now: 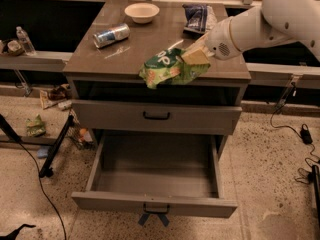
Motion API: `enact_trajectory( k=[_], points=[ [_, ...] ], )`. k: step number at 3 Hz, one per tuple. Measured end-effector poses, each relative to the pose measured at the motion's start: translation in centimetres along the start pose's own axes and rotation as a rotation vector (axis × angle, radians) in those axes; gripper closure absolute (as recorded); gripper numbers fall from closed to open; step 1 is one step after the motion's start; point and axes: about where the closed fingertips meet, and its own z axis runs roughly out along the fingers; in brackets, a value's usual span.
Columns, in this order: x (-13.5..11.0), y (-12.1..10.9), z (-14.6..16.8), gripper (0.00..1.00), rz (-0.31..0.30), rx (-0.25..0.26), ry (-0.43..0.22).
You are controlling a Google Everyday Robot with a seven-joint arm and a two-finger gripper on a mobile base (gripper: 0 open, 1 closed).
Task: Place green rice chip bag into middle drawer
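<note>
Green rice chip bag [164, 70], gripped at its 3 o'clock edge, hangs over the front lip of the cabinet top [125, 54] with its lower folds drooping past the edge. The gripper [194, 58] comes in from 2 o'clock on the white arm [260, 24], its beige fingers pinched narrowly on the bag's crumpled upper corner. The middle drawer [115, 201] stands pulled out at 6 o'clock from the bag, with its floor bare and a blue tag [153, 217] hanging from the handle. The upper drawer [110, 115] lies between bag and cavity and is closed.

Step in hand, as judged: carrying the bag off the top and down into the open drawer. To do this well:
- Move outward toward 6 o'clock first, so the dangling bag clears the lip and the closed drawer front before any descent.
- Lower over the middle of the cavity, well apart from both side walls; the arm is bulky and the opening is framed closely.
- The glossy film may slip, so hold the pinch until the bag's lower end rests on the drawer floor.

Bystanders at 12 o'clock, well apart from the path: white bowl [142, 12], can [111, 35] lying on its side, blue-and-white snack bag [196, 15].
</note>
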Motion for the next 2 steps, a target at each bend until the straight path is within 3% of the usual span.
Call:
enact_trajectory(
  k=[1, 2],
  points=[
    [0.0, 0.4, -0.1, 1.00, 0.008, 0.004, -0.005],
    [0.2, 3.3, -0.9, 1.00, 0.057, -0.011, -0.021]
  ],
)
